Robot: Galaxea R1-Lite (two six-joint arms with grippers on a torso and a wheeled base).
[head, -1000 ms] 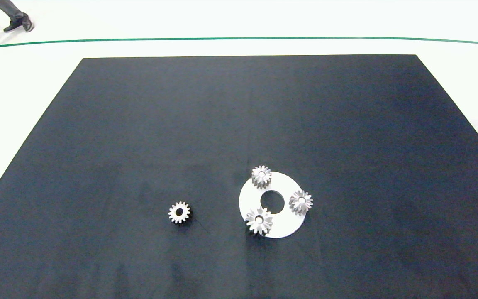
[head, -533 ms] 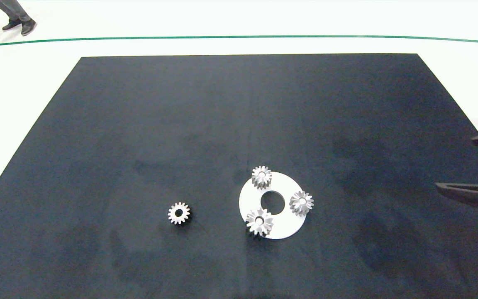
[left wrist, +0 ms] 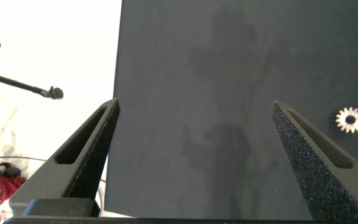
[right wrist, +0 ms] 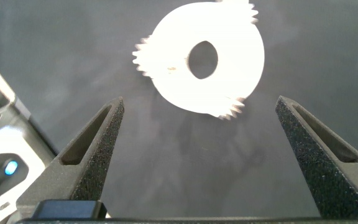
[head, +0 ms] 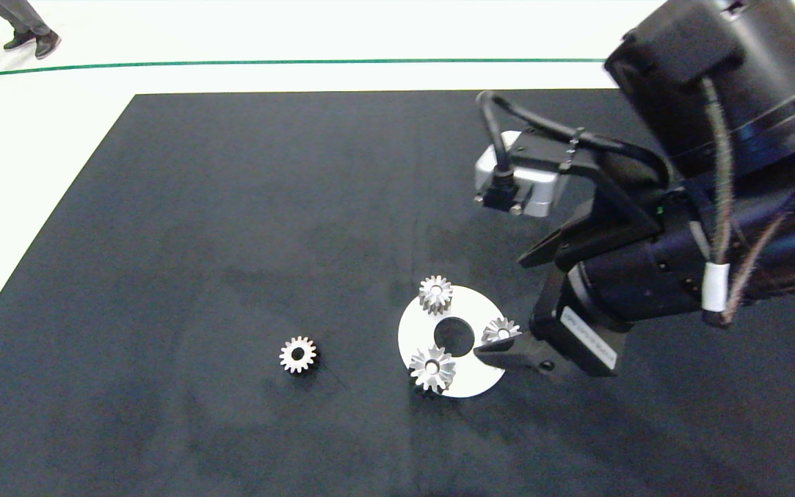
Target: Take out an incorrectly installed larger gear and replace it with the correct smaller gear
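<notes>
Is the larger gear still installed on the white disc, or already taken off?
Still installed. In the head view the larger gear sits on the white disc at its near-left edge. The open right gripper is beside the disc, holding nothing.

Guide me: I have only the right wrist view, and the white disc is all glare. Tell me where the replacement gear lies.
Observer: The small silver blunt-toothed gear with the wide dark hole lies flat on the black mat. In the head view it is left of the flat white disc and apart from it.
Operator: Name the gear my pincer is nearest.
Observer: The right pincer has one finger beside the disc's right-hand gear, not the wide silver starburst gear at the disc's near-left edge.
Operator: Report the other arm.
Observer: The left pincer hangs open above the mat's left edge, outside the head view.
</notes>
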